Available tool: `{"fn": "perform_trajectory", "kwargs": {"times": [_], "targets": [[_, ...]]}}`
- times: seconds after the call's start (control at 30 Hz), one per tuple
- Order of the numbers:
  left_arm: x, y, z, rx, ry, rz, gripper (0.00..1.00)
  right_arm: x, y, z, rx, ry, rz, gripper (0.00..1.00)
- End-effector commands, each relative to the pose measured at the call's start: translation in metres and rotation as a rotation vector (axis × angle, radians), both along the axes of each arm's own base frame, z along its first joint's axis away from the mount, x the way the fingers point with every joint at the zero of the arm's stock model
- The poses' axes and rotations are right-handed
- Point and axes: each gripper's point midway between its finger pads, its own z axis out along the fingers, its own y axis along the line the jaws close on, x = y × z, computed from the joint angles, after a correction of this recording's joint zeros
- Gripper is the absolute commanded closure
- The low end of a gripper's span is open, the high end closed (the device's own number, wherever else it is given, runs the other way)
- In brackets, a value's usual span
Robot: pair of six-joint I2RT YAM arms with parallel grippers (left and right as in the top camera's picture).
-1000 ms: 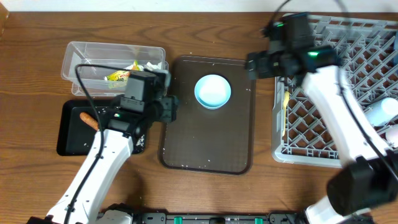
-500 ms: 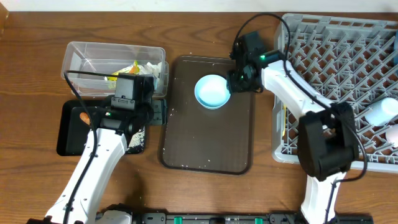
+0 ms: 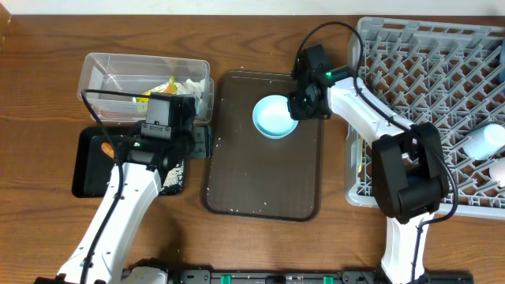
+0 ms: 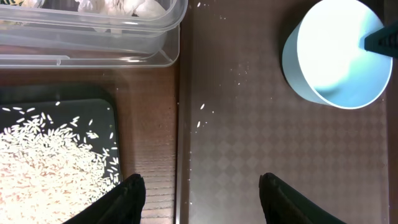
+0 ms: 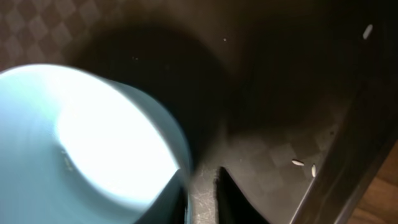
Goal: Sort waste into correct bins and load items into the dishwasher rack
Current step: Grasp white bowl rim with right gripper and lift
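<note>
The light blue bowl (image 3: 274, 117) sits flat on the brown serving tray (image 3: 264, 185). My right gripper (image 3: 299, 107) is shut on its right rim; in the right wrist view the bowl (image 5: 93, 143) fills the left and the gripper (image 5: 202, 183) pinches its wall. My left gripper (image 4: 202, 196) hangs open and holds nothing, over the gap between the black tray (image 3: 88, 175) and the serving tray. The black tray holds rice grains (image 4: 50, 155) and a carrot stick (image 3: 111, 150). In the clear tub (image 3: 102, 72) lie a yellow-green wrapper (image 3: 150, 96) and tissue (image 3: 193, 84).
The grey dishwasher rack (image 3: 442, 87) fills the right side. A pale yellow spoon (image 3: 362, 146) lies at its left edge and two cups (image 3: 485, 142) stand at its right edge. A few rice grains (image 4: 200, 115) are scattered on the serving tray.
My right arm swung from the rack down to the bowl and its jaws closed on the rim; the bowl shifted slightly right. My left arm drew back a little to the left.
</note>
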Motion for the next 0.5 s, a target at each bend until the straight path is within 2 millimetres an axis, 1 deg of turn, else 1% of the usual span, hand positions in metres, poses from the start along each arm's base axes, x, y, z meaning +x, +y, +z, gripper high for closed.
{"fn": "perform_trajectory", "kwargs": {"times": [0.0,0.03,0.2,0.3,0.37,0.43,0.47], "targets": [[0.001,0.003,0.002,0.002,-0.003,0.017,0.39,0.001,0.001,-0.002,-0.008,-0.001,-0.005,0.97],[0.001,0.003,0.002,0.002,-0.003,0.017,0.39,0.001,0.001,-0.002,-0.008,-0.001,-0.005,0.99],[0.001,0.003,0.002,0.002,-0.004,0.017,0.39,0.001,-0.001,-0.002,-0.009,0.002,-0.009,0.99],[0.001,0.003,0.002,0.002,-0.003,0.017,0.39,0.001,-0.008,0.006,-0.012,-0.002,-0.013,0.99],[0.001,0.003,0.002,0.002,-0.004,0.017,0.39,0.004,-0.016,0.021,-0.009,-0.027,-0.017,0.99],[0.002,0.003,0.002,0.002,-0.005,0.017,0.39,0.01,-0.025,0.044,-0.007,-0.084,-0.016,0.99],[0.002,0.003,0.002,0.003,-0.005,0.017,0.38,0.014,-0.032,0.06,-0.018,-0.127,-0.023,0.99]]}}
